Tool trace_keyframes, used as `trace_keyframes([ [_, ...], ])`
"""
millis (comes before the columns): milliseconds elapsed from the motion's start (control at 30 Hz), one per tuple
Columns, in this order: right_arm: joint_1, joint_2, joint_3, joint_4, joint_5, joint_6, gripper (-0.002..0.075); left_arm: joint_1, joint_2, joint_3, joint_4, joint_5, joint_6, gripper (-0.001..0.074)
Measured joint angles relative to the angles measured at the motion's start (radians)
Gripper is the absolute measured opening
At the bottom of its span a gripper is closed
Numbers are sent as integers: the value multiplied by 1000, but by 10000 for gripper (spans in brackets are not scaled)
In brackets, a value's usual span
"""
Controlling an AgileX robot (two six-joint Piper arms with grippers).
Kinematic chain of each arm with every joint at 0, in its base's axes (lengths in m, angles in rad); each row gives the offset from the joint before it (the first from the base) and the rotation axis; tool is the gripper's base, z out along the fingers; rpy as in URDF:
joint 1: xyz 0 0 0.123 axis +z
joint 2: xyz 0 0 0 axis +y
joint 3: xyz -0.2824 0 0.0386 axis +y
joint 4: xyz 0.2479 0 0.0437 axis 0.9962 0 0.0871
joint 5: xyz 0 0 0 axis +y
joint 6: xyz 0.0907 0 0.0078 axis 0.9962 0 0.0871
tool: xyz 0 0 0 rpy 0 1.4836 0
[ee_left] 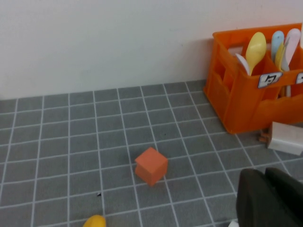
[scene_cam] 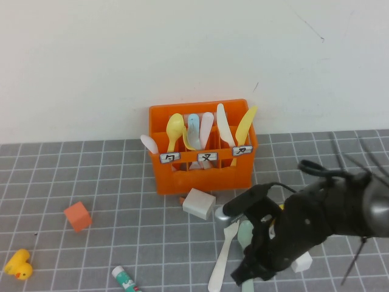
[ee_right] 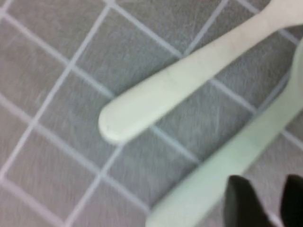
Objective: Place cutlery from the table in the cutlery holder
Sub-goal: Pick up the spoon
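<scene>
The orange cutlery holder (scene_cam: 200, 176) (ee_left: 236, 109) stands at the back of the table with several pastel pieces upright in its compartments. A white fork (scene_cam: 222, 255) (ee_right: 161, 94) and a mint-green spoon (scene_cam: 245, 234) (ee_right: 236, 161) lie side by side on the grey tiles in front of it. My right gripper (scene_cam: 249, 272) (ee_right: 267, 203) hangs low over their handles. It is open, with bare table showing between its fingertips, and the mint handle lies just beside one of them. My left gripper (ee_left: 267, 178) is shut and empty, above the tiles left of the holder, and is out of the high view.
A white block (scene_cam: 199, 204) (ee_left: 286, 139) sits right in front of the holder. An orange cube (scene_cam: 78, 216) (ee_left: 151, 165), a yellow duck (scene_cam: 18, 264) and a green-and-white tube (scene_cam: 126, 280) lie on the left. A small white piece (scene_cam: 302, 261) lies beside my right arm.
</scene>
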Motion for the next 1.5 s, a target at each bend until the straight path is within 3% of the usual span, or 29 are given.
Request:
trace_keyframes([
  [167, 0, 69, -40, -1, -78, 119, 391, 0, 0, 26, 14, -3, -42, 0],
  [267, 0, 107, -81, -5, -87, 144, 430, 0, 0, 28, 14, -3, -57, 0],
  [567, 0, 185, -163, -36, -37, 156, 391, 0, -1, 28, 35, -3, -72, 0],
  [833, 0, 185, -171, -192, 34, 156, 386, 0, -1, 28, 41, -5, -78, 0],
  [967, 0, 185, -171, -217, 45, 137, 318, 0, -1, 28, 41, -5, -78, 0],
  [1133, 0, 185, -171, -217, 52, 80, 130, 0, -1, 28, 41, -7, -78, 0],
  [1500, 0, 112, -169, -223, 73, 50, 123, 0, -1, 28, 43, -12, -80, 0],
])
